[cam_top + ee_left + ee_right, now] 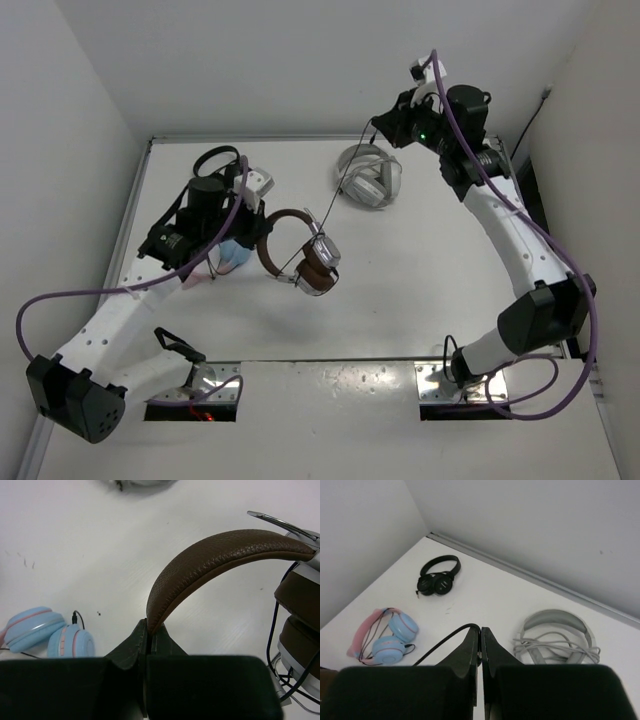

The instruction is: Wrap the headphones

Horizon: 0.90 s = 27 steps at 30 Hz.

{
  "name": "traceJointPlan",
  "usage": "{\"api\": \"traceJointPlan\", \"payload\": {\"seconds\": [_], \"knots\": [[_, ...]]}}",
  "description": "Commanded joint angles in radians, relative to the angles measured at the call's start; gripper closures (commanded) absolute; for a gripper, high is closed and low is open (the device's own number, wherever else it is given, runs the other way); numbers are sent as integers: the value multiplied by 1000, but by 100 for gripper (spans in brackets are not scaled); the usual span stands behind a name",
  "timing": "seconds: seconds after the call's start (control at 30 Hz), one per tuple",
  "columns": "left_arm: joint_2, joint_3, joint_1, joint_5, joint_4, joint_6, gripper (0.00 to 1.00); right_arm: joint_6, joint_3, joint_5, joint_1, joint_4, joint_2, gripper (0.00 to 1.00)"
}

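Top view: brown leather-look-banded over-ear headphones with silver-and-brown earcups hang left of centre above the white tabletop. Band arches to the left, both earcups are stacked together at the right end. The cups hang clear of the surface.

Left pincer: closed, gripping the brown padded headband near its middle. Left wrist view shows the band rising from between the fingers and curving right to the earcups, with loops of thin cable beside them.

Right pincer: closed, raised near the far right of the tabletop. Long thin black cable runs in between the fingertips. In the top view the same cable runs as a fine line from the earcups up to that pincer.

Other items:
- Pale blue and pink headphones lie just beside the left pincer, partly under it in the top view.
- Small all-black headphones are near the far left corner.
- Larger white-grey headphones with a tangled grey cord lie near the far edge, below the right pincer.
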Motion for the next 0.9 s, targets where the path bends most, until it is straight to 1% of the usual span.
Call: {"api": "traceJointPlan", "payload": {"seconds": [0.0, 0.13, 0.23, 0.33, 0.37, 0.43, 0.47, 0.57, 0.6, 0.63, 0.67, 0.73, 0.77, 0.87], "knots": [[-23, 103, -15, 126, 1, -78, 100, 16, -39, 0, -21, 111, 12, 100], [-14, 163, -5, 149, -9, -136, 100, 7, -96, 0, -21, 136, 12, 100], [15, 215, 42, 184, -9, -233, 100, 16, -139, 0, -21, 157, 12, 100], [41, 267, 76, 220, 14, -293, 100, 38, -194, 0, -31, 177, 0, 100], [53, 287, 76, 229, 14, -335, 100, 38, -222, 0, -31, 177, -9, 100], [68, 297, 100, 258, 51, -381, 100, 50, -251, -9, -31, 188, -20, 100], [69, 312, 117, 272, 60, -430, 100, 61, -277, -9, -31, 200, -30, 100], [116, 336, 159, 321, 103, -512, 100, 72, -323, -9, -31, 212, -53, 100], [128, 346, 169, 331, 113, -570, 100, 85, -334, -20, -22, 221, -53, 100], [150, 346, 179, 322, 113, -601, 100, 96, -345, -20, -21, 222, -67, 100], [159, 346, 200, 304, 132, -668, 100, 96, -365, -20, -12, 222, -81, 100], [168, 337, 226, 267, 156, -733, 100, 124, -388, -20, -3, 231, -96, 100], [193, 323, 252, 255, 175, -792, 100, 134, -411, -20, 6, 240, -106, 100], [222, 301, 292, 235, 185, -875, 100, 156, -455, -29, 43, 249, -139, 100]]}}
